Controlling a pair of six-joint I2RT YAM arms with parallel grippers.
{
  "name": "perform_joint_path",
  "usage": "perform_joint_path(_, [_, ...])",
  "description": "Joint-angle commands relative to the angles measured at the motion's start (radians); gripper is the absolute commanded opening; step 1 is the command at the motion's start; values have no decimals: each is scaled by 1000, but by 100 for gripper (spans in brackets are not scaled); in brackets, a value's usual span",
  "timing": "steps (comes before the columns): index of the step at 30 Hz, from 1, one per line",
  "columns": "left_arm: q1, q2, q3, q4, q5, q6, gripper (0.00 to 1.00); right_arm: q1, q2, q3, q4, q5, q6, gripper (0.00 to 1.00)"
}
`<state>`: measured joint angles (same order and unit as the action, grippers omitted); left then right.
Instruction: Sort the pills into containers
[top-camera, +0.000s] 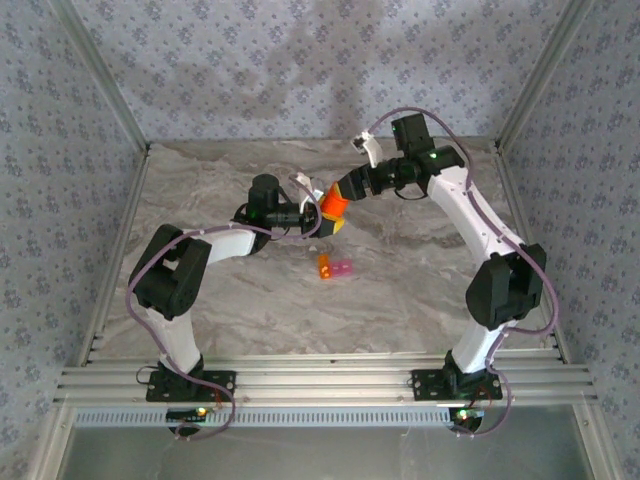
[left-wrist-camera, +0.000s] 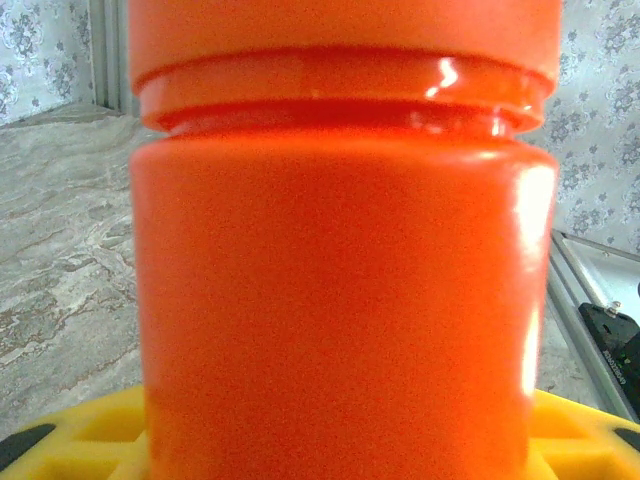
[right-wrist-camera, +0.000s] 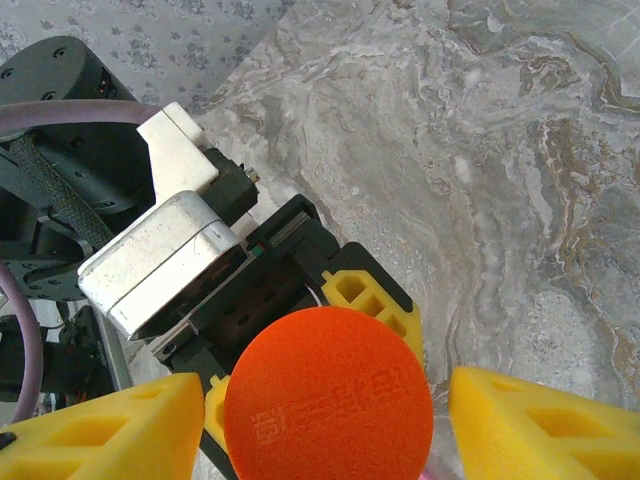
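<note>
An opaque orange bottle (top-camera: 334, 203) hangs above the table's middle, with my left gripper (top-camera: 336, 218) shut on its body. In the left wrist view the bottle (left-wrist-camera: 340, 300) stands right against the lens, yellow fingers (left-wrist-camera: 90, 430) at its base. My right gripper (top-camera: 346, 190) reaches in from the right over the bottle's round cap (right-wrist-camera: 328, 395). Its yellow fingers (right-wrist-camera: 540, 420) straddle the cap with a small gap on each side, so it is open. The containers (top-camera: 336, 268), a tiny orange box joined to a pink one, lie on the marble below. Pills are out of view.
The marble table (top-camera: 420, 290) is walled by patterned panels on the left, back and right. An aluminium rail (top-camera: 320, 385) carrying both arm bases runs along the near edge. The left arm's white wrist housing (right-wrist-camera: 165, 255) sits just beyond the cap.
</note>
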<state>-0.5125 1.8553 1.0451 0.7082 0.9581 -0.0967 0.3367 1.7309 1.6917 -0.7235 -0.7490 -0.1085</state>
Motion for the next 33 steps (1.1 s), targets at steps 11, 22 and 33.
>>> perform_joint_path(11, [-3,-36,-9,34,33,15,0,20,41,37,-38,-11,4,41])
perform_joint_path(22, [0,-45,-19,42,17,18,0,136,-35,-125,92,320,476,34])
perform_joint_path(33, [3,-43,-19,34,10,21,0,194,-94,-287,315,419,672,38])
